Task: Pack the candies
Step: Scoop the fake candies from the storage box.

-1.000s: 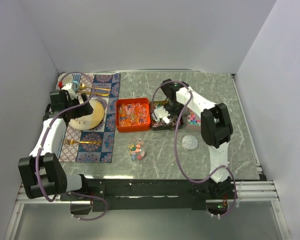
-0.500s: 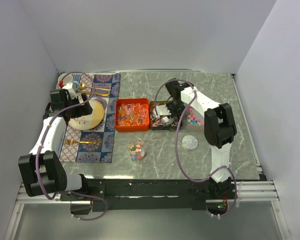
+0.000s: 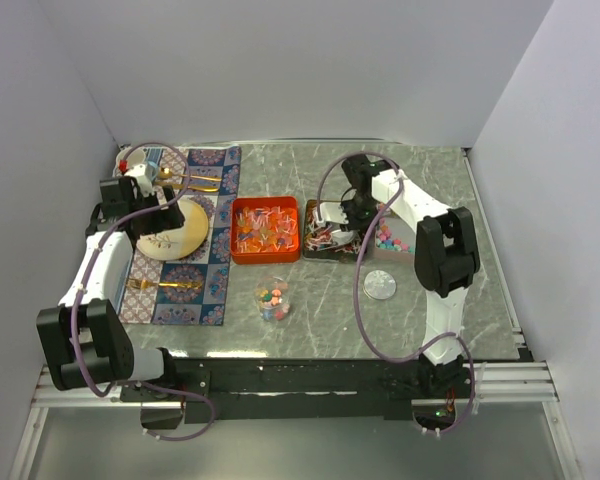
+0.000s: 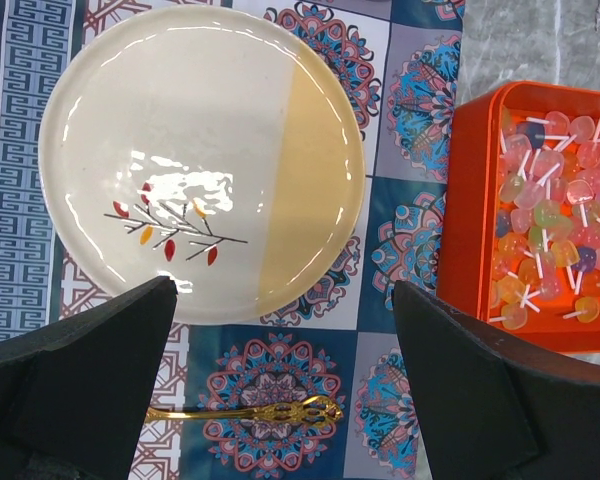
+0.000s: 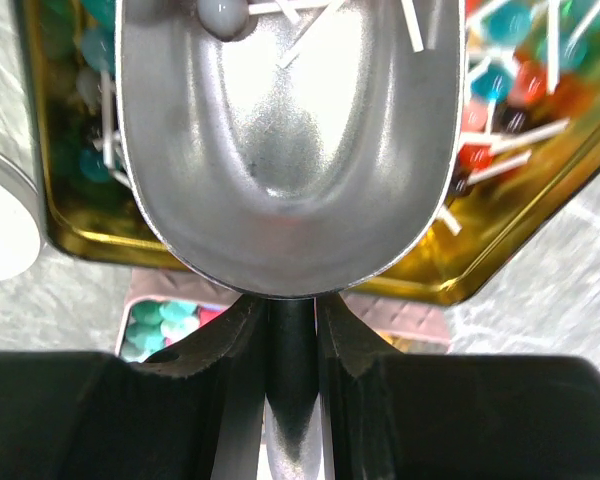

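A marble table carries a patterned mat on its left side, with a plate lying on the mat. Right of the mat stand an orange tray, then a gold tin, then a pink box, with a round lid nearer the arms. The left gripper hangs over the plate with its fingers spread wide, gripping nothing. The right gripper is clamped on the handle of a metal scoop, which sits over the tin. Gold cutlery lies on the mat just below the plate. The candies fill the tray, the tin and the box. A small cluster sits in a clear container in front of the tray, and a few lollipops rest at the scoop's far end.
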Robot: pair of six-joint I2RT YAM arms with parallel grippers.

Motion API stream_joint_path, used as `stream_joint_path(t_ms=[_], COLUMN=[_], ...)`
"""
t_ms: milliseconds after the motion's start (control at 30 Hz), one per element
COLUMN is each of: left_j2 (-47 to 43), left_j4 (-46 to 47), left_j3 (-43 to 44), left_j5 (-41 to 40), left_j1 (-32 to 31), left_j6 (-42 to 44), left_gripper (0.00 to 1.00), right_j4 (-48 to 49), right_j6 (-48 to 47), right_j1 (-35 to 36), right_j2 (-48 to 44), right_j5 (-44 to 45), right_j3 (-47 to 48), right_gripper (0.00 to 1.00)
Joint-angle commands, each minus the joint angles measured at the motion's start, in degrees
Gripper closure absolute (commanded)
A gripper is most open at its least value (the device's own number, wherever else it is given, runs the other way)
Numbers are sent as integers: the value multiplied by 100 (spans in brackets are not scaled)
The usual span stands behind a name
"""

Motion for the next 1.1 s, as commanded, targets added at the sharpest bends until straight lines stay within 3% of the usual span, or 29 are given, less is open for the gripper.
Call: stream_joint_path(t_ms=[0, 200, 467, 967, 1067], left_j2=[98, 309, 292, 485, 520], left_j4=[65, 92, -31, -163, -233], left_j3=[305, 499, 578, 921, 1017], left_j5=[12, 65, 3, -58, -24], left_j1=[28, 28, 28, 28, 37], left_j6=[39, 13, 171, 514, 496], left_gripper=[4, 3, 4, 4, 3], right_j4=[-222, -231, 146, 2501, 2241], right_j6=[267, 478, 1453, 2947, 3115], right_j1=[-142, -317, -607, -730, -591], right_j2=[-87, -122, -43, -1667, -1932], right_j5=[90, -85, -1042, -1843, -1616], right_j3=[76, 94, 112, -1980, -1771], right_gripper=[100, 100, 100, 100, 100])
